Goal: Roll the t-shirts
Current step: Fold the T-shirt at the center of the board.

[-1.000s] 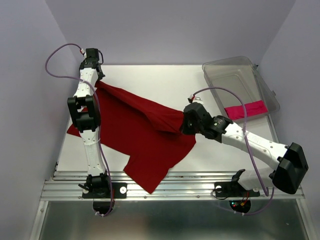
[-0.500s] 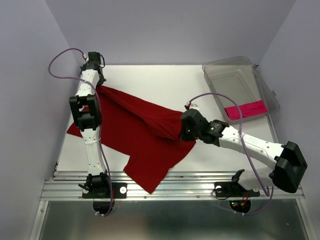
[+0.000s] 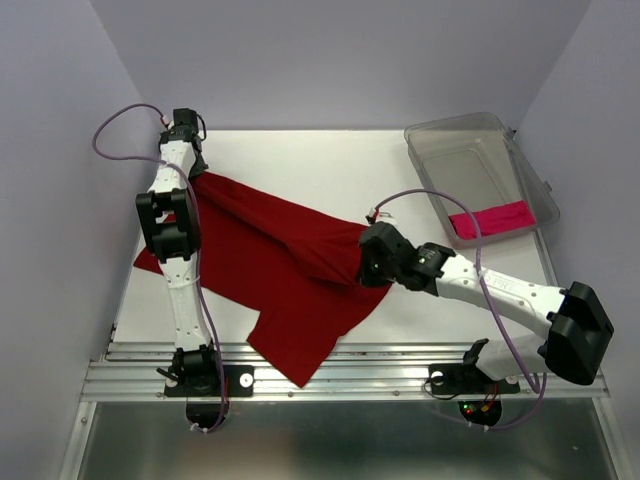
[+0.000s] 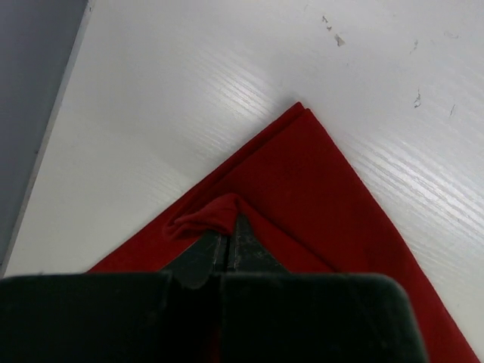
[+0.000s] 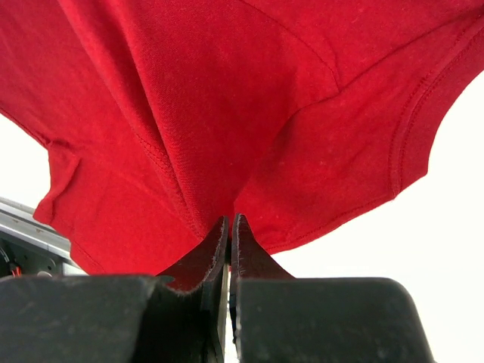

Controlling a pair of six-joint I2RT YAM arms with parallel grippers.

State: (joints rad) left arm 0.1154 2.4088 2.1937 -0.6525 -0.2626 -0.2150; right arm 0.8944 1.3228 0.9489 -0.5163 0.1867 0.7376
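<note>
**Dark red shirt held at two points, being laid out; rolling not yet begun**

The dark red soft cloth t-shirt [image 3: 270, 250] lies creased across the left half of the white table [image 3: 330, 165]. The left gripper [image 4: 224, 243] is pressed together on a small fold at the shirt's far-left corner. The right gripper [image 5: 229, 227] pinches bunched cloth near a sleeve on its right side. The next move likely calls for releasing both these holds. The bright magenta-pink t-shirt [image 3: 490, 220] waits in the clear plastic bin [image 3: 440, 130], far right.
</note>
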